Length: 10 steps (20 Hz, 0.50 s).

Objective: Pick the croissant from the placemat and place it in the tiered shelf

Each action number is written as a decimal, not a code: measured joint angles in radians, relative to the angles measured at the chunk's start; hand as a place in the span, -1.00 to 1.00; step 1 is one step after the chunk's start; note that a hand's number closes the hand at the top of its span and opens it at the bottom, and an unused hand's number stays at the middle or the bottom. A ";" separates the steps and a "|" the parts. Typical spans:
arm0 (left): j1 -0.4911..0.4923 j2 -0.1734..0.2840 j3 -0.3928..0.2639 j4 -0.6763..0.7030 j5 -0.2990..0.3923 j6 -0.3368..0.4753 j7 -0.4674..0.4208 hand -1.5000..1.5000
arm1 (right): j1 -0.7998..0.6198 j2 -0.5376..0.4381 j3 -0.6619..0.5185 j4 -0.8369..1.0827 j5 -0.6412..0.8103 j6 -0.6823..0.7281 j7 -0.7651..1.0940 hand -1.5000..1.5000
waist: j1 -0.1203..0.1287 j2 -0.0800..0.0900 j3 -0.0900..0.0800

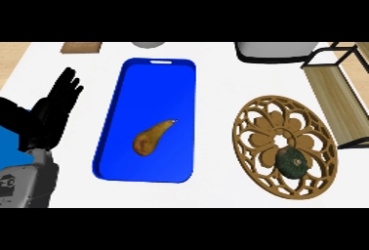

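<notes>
A brown, teardrop-shaped croissant (150,138) lies on the blue rectangular placemat (155,88), in its lower half, pointed end toward the upper right. The tiered shelf (337,93), with wooden slats in a black frame, stands at the right edge and is partly cut off. My left hand (52,112) rests open at the left, fingers up, beside the placemat and apart from the croissant. My right hand does not show.
A round carved wooden trivet (267,122) lies between placemat and shelf, with a dark green avocado (292,162) on its lower right. A grey-white vessel (276,51), a grey round thing (148,44) and a wooden board (81,47) line the far edge.
</notes>
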 measured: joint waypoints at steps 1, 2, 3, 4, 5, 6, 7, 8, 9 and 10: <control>-0.001 0.000 0.001 0.005 -0.002 0.000 -0.005 0.00 | 0.023 -0.004 -0.032 0.002 -0.030 0.033 -0.011 -1.00 | 0.000 0.000 0.000; 0.002 -0.003 -0.002 -0.001 -0.004 0.003 -0.002 0.00 | 0.047 -0.006 -0.064 0.008 -0.057 0.067 -0.027 -1.00 | 0.000 0.000 0.000; 0.002 -0.004 0.000 0.005 -0.001 0.001 -0.004 0.00 | 0.070 -0.016 -0.092 0.018 -0.084 0.106 -0.042 -1.00 | 0.000 0.000 0.000; -0.001 0.003 0.008 0.002 0.007 -0.004 0.007 0.00 | 0.098 -0.021 -0.123 0.021 -0.109 0.144 -0.055 -1.00 | -0.001 0.000 0.000; -0.013 -0.001 0.004 0.016 0.000 0.001 0.003 0.00 | 0.126 -0.010 -0.143 0.010 -0.123 0.173 -0.077 -1.00 | -0.002 0.001 0.000; -0.018 -0.005 -0.002 0.014 -0.005 0.006 0.009 0.00 | 0.156 -0.011 -0.170 0.006 -0.139 0.205 -0.098 -1.00 | -0.002 0.001 0.000; -0.016 -0.014 -0.012 -0.002 -0.014 0.018 0.019 0.00 | 0.180 -0.017 -0.194 0.004 -0.154 0.233 -0.116 -1.00 | -0.001 0.001 0.001; -0.010 -0.017 -0.013 0.001 -0.014 0.015 0.008 0.00 | 0.204 -0.010 -0.212 -0.004 -0.163 0.256 -0.143 -1.00 | 0.001 0.001 0.000; -0.009 -0.013 -0.006 0.009 -0.008 0.008 -0.003 0.00 | 0.223 -0.012 -0.224 -0.006 -0.166 0.274 -0.168 -1.00 | 0.003 0.002 0.000; -0.003 -0.015 -0.008 0.013 -0.012 0.005 -0.015 0.00 | 0.241 -0.009 -0.231 -0.006 -0.164 0.287 -0.191 -1.00 | 0.005 0.002 0.000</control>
